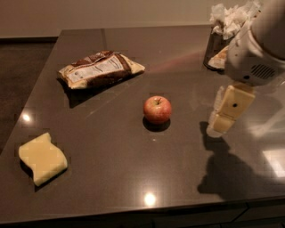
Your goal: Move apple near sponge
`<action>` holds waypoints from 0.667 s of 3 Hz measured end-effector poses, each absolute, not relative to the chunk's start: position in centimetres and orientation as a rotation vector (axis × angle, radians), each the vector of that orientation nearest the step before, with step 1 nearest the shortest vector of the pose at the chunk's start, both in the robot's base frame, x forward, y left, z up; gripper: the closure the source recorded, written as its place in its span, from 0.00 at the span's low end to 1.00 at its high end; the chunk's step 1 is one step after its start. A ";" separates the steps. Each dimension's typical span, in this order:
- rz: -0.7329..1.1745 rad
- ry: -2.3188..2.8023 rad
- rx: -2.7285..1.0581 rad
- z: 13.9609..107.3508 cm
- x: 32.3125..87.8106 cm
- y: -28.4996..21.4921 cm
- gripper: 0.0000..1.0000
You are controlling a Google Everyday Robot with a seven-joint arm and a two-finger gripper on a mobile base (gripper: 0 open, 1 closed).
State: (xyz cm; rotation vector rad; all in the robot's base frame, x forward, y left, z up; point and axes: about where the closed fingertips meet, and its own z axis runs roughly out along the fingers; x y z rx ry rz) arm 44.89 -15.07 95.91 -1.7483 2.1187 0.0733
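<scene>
Gripper [221,125] is hanging at right-ctr of frame, cream-coloured, pointing down under the white arm housing [256,53], which is filling the upper right corner. Can't tell whether gripper is clenched or released; nothing is showing in its grasp. It's hovering above the counter [111,178], w/ its dark shadow falling on the surface just below and to the right.

Count: 1 gripper, 1 apple, 1 sponge, 1 snack bag, 1 holder w/ crumpled white paper.

Apple [157,109] is sitting upright at approx ctr of frame, stem up, red w/ yellowish patches. It's lying left of the gripper, near it but clearly apart, not touching, w/ bare counter btwn them.

Snack bag [100,68], brown and white, is lying flat in the upper left, well apart from the apple.

Sponge [42,158], pale yellow w/ wavy edges, is lying flat at lower left near the counter's front left edge, well apart from the apple and farthest from the gripper.

Holder [213,49] is standing at upper right, partly hidden behind the arm housing, w/ the white paper [229,18] bunching out of its top.

Counter is dark brown-grey and glossy, throwing back small bright light spots near the front edge and left side. Pale wall [133,13] is running along the top; dark floor [22,75] is showing at left.
</scene>
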 end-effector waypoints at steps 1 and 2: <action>0.131 2.047 -1.744 93.9 46.8 -10.8 0.00; 0.172 2.035 -1.714 91.5 49.3 -8.3 0.00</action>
